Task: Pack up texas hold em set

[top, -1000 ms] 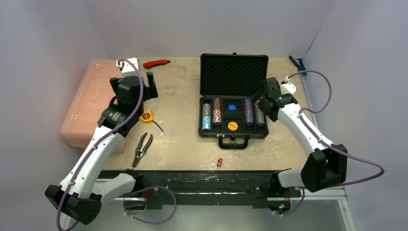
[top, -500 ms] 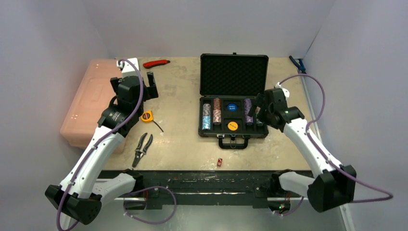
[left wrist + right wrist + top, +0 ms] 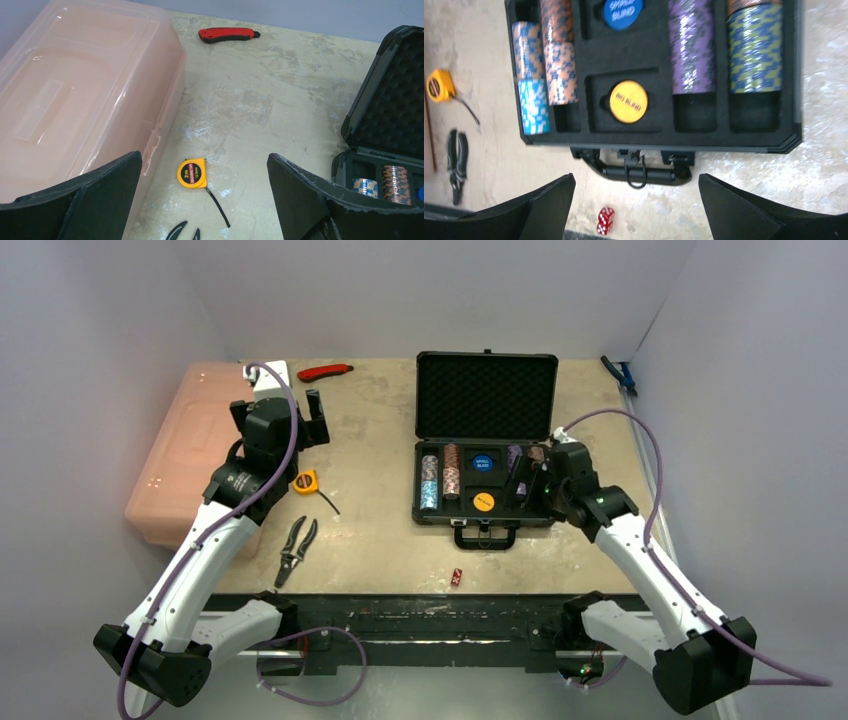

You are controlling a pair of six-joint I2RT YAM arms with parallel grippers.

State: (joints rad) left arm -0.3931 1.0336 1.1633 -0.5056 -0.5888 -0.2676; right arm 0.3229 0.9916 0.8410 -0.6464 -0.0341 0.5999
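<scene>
One case (image 3: 486, 400), four chip rows (image 3: 691, 50), two discs (image 3: 628, 102), one tape measure (image 3: 192, 173), one box (image 3: 75, 95).

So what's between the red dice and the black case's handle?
Just bare table between the red dice and the handle of the black case; the right wrist view shows it.

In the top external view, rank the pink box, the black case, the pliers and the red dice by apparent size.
1. The pink box and the black case look about equal, so I won't rank them.
2. The pliers.
3. The red dice, smallest.
</scene>
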